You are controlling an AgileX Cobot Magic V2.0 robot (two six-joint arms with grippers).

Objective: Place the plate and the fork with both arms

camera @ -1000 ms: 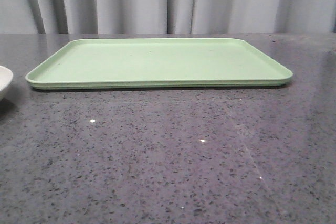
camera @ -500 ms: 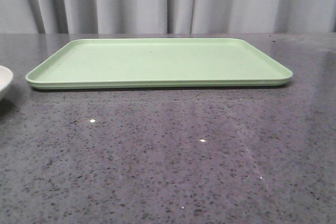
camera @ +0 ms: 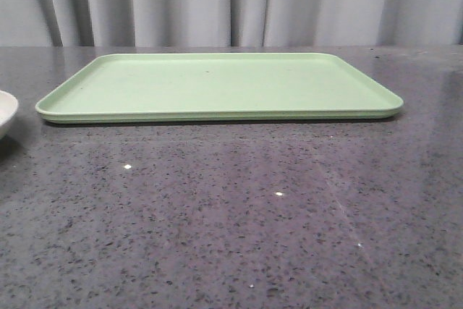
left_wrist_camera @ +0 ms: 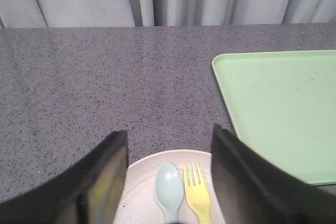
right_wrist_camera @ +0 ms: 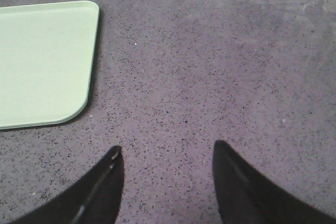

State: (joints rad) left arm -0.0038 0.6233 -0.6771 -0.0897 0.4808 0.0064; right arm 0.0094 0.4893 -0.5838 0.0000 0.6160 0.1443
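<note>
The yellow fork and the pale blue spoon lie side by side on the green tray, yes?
Not quite. The fork and the spoon do lie side by side, but on the plate, not on the tray. The left wrist view shows it.

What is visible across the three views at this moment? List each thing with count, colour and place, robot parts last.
tray: one, light green, flat on the table, centre of the front view, nothing on it.
plate: one, pale cream with specks, on the table left of the tray, below the left gripper; only its edge shows in the front view.
fork: one, yellow, lying in the plate, beside the spoon.
spoon: one, pale blue-grey, lying in the plate.
table: one, dark grey speckled stone.
curtain: grey, behind the table.
left gripper: one, black, open, above the plate.
right gripper: one, black, open, over bare table right of the tray.
</note>
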